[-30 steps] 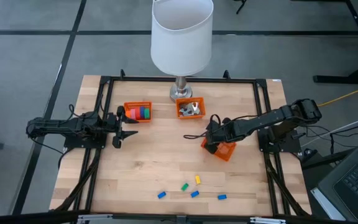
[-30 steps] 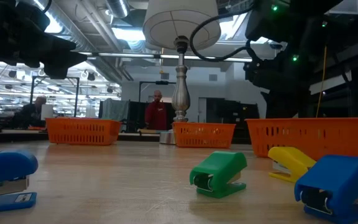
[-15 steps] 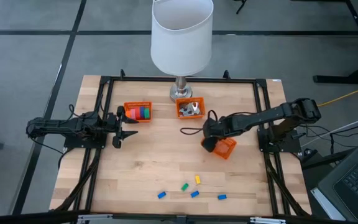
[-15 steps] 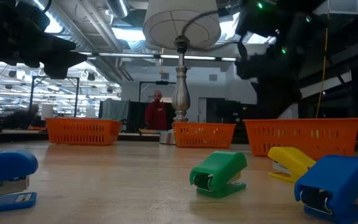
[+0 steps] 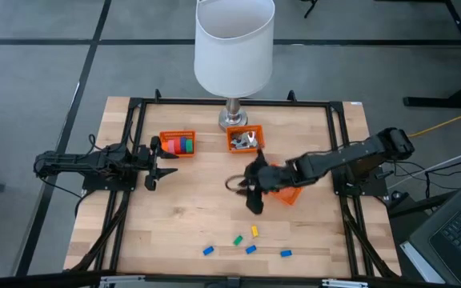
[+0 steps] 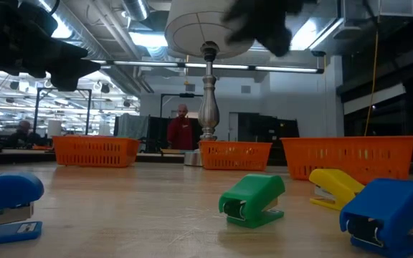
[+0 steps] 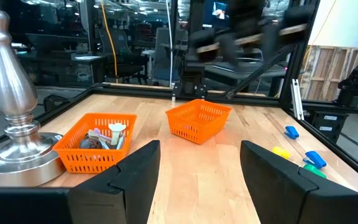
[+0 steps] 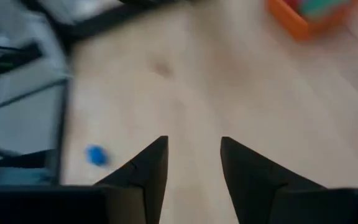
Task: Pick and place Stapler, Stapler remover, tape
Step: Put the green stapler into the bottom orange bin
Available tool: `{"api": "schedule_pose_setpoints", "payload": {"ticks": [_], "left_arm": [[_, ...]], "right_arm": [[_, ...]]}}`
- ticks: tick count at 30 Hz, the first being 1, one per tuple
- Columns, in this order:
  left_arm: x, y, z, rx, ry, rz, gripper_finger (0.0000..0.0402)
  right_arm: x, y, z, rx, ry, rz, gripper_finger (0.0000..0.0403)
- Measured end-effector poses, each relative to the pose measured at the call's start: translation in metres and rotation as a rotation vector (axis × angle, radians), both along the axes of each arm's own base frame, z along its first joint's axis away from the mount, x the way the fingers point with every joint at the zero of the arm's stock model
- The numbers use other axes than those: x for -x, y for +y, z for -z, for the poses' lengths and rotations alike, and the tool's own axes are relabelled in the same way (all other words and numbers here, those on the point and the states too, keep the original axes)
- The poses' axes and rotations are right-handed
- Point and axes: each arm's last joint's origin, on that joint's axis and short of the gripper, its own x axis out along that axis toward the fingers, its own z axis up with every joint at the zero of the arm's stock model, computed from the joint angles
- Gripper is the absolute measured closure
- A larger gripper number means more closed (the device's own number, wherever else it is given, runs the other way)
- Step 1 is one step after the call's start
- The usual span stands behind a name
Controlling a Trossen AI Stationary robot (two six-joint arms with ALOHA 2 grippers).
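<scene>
Yellow stapler lies just toward the table's near edge from the empty, parted right gripper, the nearer arm.

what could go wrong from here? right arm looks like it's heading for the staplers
1. The right gripper, open and empty, hangs just left of the tilted orange basket; the arm passes over it and may knock it further.
2. The staplers near the front edge lie close together: yellow, green, blue. Grabbing one may shove a neighbour.
3. The right wrist view is blurred, so aiming could be off.

The left gripper waits open beside the tape basket.
</scene>
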Motion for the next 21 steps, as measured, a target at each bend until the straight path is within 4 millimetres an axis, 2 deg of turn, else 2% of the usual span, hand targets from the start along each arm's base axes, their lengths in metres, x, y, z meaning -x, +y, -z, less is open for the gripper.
{"api": "schedule_pose_setpoints", "payload": {"ticks": [4, 9, 14, 21], "left_arm": [[0.0, 0.0, 0.0, 0.0, 0.0, 0.0, 0.0183], [0.0, 0.0, 0.0, 0.0, 0.0, 0.0, 0.0183], [0.0, 0.0, 0.0, 0.0, -0.004, 0.0, 0.0183], [0.0, 0.0, -0.001, 0.0, -0.006, 0.0, 0.0183]], "right_arm": [[-0.004, 0.032, -0.007, 0.034, -0.157, -0.14, 0.0253], [-0.007, 0.065, 0.001, 0.15, -0.26, -0.307, 0.0253], [-0.013, 0.085, 0.026, 0.263, -0.262, -0.423, 0.0253], [-0.025, 0.093, 0.074, 0.353, -0.159, -0.584, 0.0253]]}}
